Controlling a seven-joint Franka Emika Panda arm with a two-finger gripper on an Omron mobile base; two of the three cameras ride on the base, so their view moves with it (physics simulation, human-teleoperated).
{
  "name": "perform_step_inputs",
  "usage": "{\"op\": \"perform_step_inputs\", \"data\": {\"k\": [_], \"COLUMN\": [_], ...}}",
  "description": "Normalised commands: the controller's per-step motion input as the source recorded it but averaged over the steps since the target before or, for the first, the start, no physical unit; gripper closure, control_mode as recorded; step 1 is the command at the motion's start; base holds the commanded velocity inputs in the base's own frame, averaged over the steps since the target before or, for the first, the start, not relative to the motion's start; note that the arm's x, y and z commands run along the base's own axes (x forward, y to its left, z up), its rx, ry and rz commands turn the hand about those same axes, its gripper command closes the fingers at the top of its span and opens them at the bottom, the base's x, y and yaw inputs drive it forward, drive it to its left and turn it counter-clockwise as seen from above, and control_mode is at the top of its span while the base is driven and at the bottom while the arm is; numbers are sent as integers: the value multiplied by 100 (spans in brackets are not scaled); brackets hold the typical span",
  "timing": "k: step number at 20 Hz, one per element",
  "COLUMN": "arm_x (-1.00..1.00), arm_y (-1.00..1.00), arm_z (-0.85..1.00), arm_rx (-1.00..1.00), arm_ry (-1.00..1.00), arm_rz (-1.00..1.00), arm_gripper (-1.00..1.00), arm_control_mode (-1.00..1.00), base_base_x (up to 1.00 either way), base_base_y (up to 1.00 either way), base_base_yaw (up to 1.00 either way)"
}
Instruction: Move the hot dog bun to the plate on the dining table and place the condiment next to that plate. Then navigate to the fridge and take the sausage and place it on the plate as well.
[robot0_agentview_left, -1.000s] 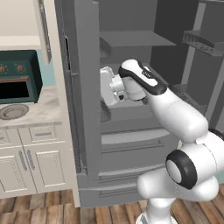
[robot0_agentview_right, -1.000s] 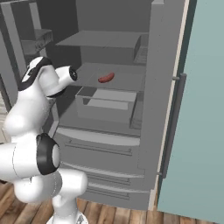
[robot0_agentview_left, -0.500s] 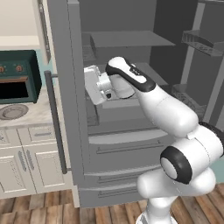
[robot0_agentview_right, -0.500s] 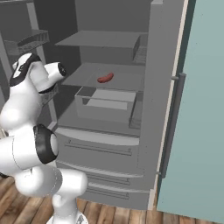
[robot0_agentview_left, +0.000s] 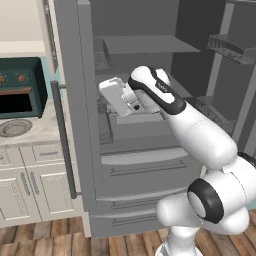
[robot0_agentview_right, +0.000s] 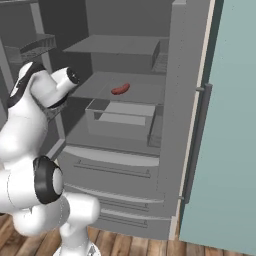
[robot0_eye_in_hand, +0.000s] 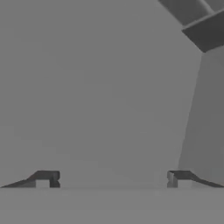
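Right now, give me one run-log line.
stage: at open fridge | end effector: open, empty | sausage: on fridge shelf, not grasped | next: reach for sausage

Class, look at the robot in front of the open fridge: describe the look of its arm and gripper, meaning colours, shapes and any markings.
The arm is glossy white, built of rounded, bulbous segments with black rings and bands at the joints. A boxy white hand sits at its end. The gripper has two small dark grey, blocky fingertips. No cables are visible, but there is small white lettering on the black band near the wrist.
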Motion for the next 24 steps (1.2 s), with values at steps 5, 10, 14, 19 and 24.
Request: {"op": "perform_step_inputs", "data": {"k": [5, 10, 14, 19, 24], "arm_x": [-9, -17, -38, -88, -100], "arm_y": [-84, -83, -73, -71, -55], "arm_z": [18, 15, 1, 0, 0], "arm_rx": [-10, -16, -32, -31, -15], "arm_ry": [-4, -7, -17, -23, -22], "arm_rz": [-22, -26, -27, -28, -30], "arm_gripper": [-100, -100, -100, -100, -100], "arm_control_mode": [-100, -100, -100, -100, -100], "base_base_x": [0, 0, 0, 0, 0], "base_base_y": [0, 0, 0, 0, 0], "base_base_yaw": [0, 0, 0, 0, 0]}}
